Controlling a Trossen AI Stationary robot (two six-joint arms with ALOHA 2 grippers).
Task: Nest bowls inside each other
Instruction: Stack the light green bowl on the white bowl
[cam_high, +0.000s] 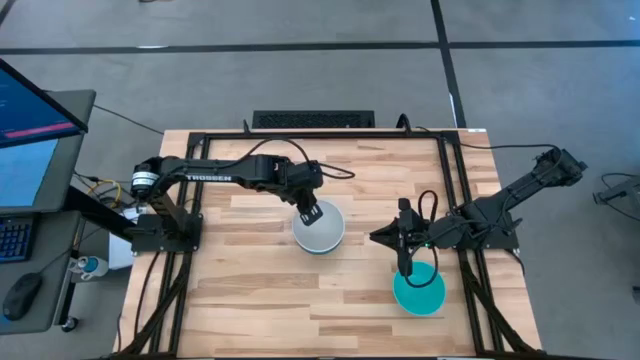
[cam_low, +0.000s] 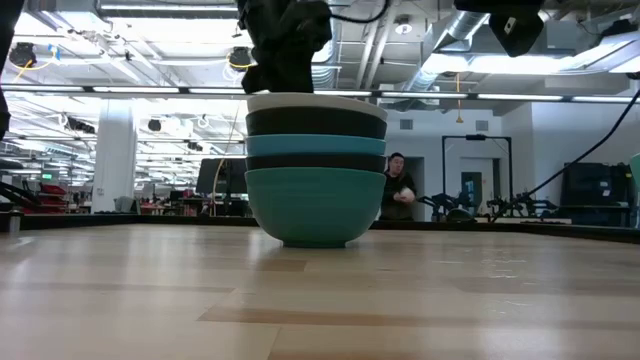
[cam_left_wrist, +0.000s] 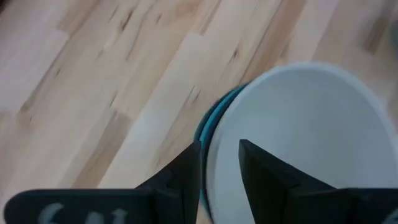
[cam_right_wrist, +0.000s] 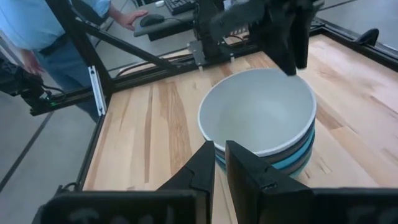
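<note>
White-topped bowl stack (cam_high: 319, 232) mid-table; cyan bowl (cam_high: 419, 291) apart.

Table (cam_high: 270, 300): pale wood planks, butcher-block pattern, set in a black metal frame (cam_high: 455, 180).
Floor (cam_high: 300, 80): grey, crossed by dark seams.
Monitor (cam_high: 30, 110): lit screen at the table's left side, high view.
Keyboard (cam_high: 12, 238): dark, below the monitor.
Mouse (cam_high: 22, 296): dark, just beside the keyboard.
Person (cam_right_wrist: 56, 37): light blue shirt, standing past the table's edge, one hand by the mouse (cam_right_wrist: 151, 20).
Second person (cam_low: 398, 190): dark top, far across the room.
</note>
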